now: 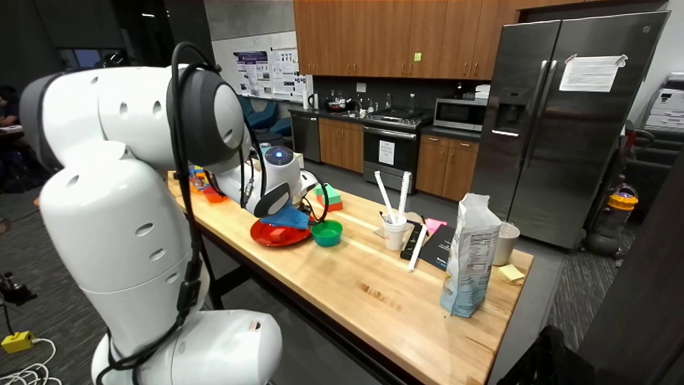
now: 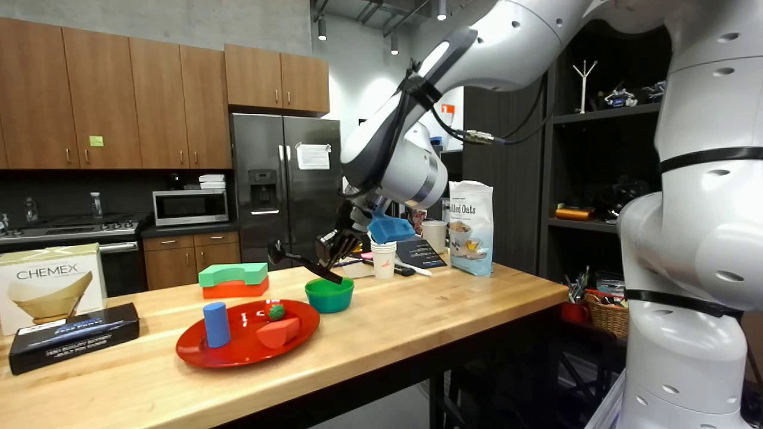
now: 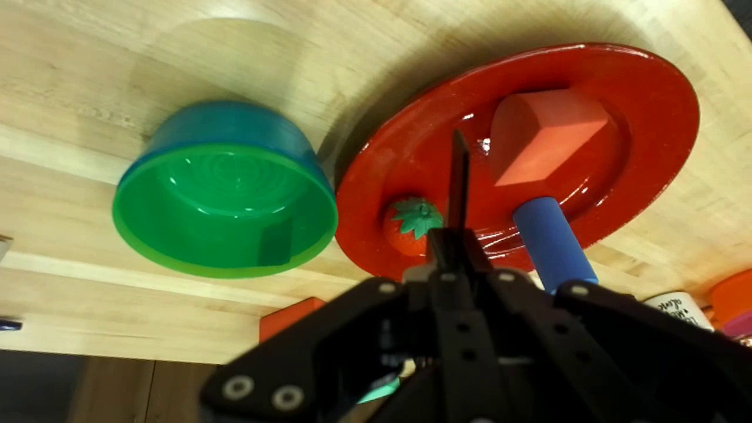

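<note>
Black utensil (image 3: 459,182), of a kind the views left unclear, was held in the gripper (image 3: 455,244), whose jaws were pressed together on it. Brown wooden cabinets (image 1: 401,37) rose in the background, beside a stainless-steel refrigerator (image 1: 577,139). Nearer stood a butcher-block table (image 1: 347,272), and a white Panda arm (image 1: 133,214) extended over it. The tabletop bore a tall bag of rolled oats (image 2: 471,229), upright near an end, and a pale Chemex box (image 2: 65,286) toward the opposite one. On the same wood lay a glossy red plate (image 3: 658,111), and a flat black box (image 2: 74,336) rested close to the Chemex box. A green arched block (image 2: 233,274) sat on a red block (image 2: 235,290), behind the plate in an exterior view. Just beside the plate, in an exterior view, stood a green bowl (image 2: 329,304), its outer wall blue-green; there the utensil slanted at its rim, and whether the two touched could not be told. The wrist view showed a thin strip of the utensil nearly edge-on, jutting past the jaws with the plate in the background. Beyond the bowl stood a stack of white paper cups (image 1: 394,240). Resting on the plate were a red curved block (image 3: 546,138), a blue cylinder (image 3: 552,244) standing upright and, smallest of all, a toy strawberry (image 3: 406,235) with green leaves, on the side toward the bowl.
</note>
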Robot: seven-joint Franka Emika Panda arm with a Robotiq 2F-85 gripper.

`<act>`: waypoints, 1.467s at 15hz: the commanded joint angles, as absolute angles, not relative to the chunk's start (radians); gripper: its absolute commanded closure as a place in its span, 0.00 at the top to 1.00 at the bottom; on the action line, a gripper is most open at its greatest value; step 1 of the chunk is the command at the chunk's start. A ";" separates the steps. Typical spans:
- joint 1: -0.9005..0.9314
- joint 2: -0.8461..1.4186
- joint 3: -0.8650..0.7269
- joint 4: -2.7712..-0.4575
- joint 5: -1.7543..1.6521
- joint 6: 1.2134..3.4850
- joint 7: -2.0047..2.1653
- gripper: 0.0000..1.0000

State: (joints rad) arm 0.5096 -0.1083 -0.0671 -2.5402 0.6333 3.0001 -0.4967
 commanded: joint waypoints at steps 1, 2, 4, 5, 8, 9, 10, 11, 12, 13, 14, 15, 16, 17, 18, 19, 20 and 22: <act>0.550 -0.110 -0.129 -2.492 0.845 2.909 -0.659 0.01; 0.552 -0.104 -0.139 -2.481 0.904 2.882 -0.704 0.01; 0.546 -0.085 -0.152 -2.463 0.995 2.828 -0.781 0.01; 0.542 -0.074 -0.156 -2.457 1.030 2.804 -0.814 0.01; 0.536 -0.025 -0.160 -2.434 1.069 2.760 -0.893 0.01; 0.536 -0.006 -0.157 -2.425 1.063 2.757 -0.911 0.01; 0.537 0.009 -0.153 -2.416 1.057 2.757 -0.922 0.01; 0.537 0.026 -0.150 -2.406 1.055 2.755 -0.934 0.01; 0.536 0.042 -0.148 -2.398 1.054 2.754 -0.940 0.01; 0.535 0.056 -0.145 -2.389 1.051 2.751 -0.935 0.01; 0.534 0.074 -0.143 -2.382 1.043 2.751 -0.924 0.01; 0.534 0.088 -0.142 -2.377 1.040 2.753 -0.917 0.01; 0.534 0.099 -0.141 -2.371 1.039 2.753 -0.910 0.01; 0.533 0.112 -0.140 -2.366 1.038 2.754 -0.904 0.01; 0.534 0.122 -0.139 -2.361 1.037 2.754 -0.901 0.01; 0.533 0.132 -0.139 -2.359 1.036 2.754 -0.898 0.01; 0.534 0.141 -0.139 -2.356 1.033 2.754 -0.895 0.01; 0.540 0.156 -0.142 -2.358 0.997 2.770 -0.874 0.01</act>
State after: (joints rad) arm 0.5352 0.1320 -0.1367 -2.3719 1.0363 2.7644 -0.9070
